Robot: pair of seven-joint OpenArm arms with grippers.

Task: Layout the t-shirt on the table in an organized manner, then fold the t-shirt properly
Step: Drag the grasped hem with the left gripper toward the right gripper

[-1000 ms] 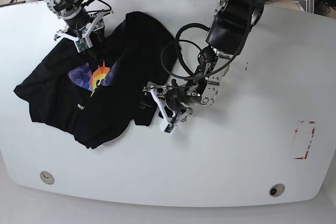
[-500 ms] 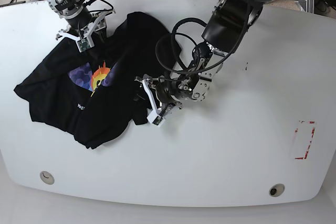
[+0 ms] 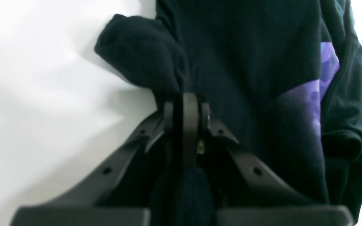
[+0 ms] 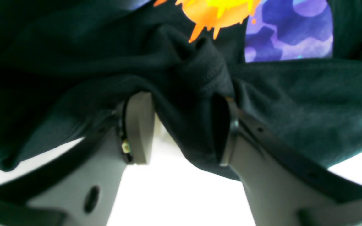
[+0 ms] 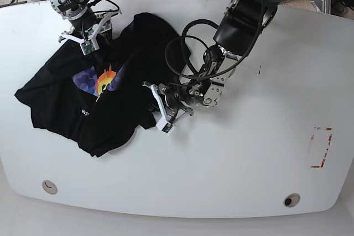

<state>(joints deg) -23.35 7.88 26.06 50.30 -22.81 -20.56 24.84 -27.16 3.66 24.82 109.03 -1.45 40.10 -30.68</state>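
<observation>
The black t-shirt (image 5: 61, 98) lies crumpled on the left half of the white table (image 5: 249, 153), its orange sun print (image 5: 103, 81) partly folded under. My left gripper (image 5: 155, 109) is at the shirt's right hem and is shut on a pinch of cloth; in the left wrist view its fingers (image 3: 185, 103) meet with black fabric (image 3: 247, 62) bunched beyond them. My right gripper (image 5: 88, 40) is at the shirt's far edge. Its jaws (image 4: 181, 125) stand partly apart around a thick fold of the t-shirt (image 4: 294, 103), which hangs above the tabletop.
Red tape marks (image 5: 321, 147) sit at the right. Two round holes (image 5: 49, 187) (image 5: 291, 199) lie near the front edge. The left arm's black cable loops (image 5: 182, 48) hang over the shirt's right side.
My left gripper slid left onto the shirt's right hem and went from open to shut on it. The right gripper barely moved.
</observation>
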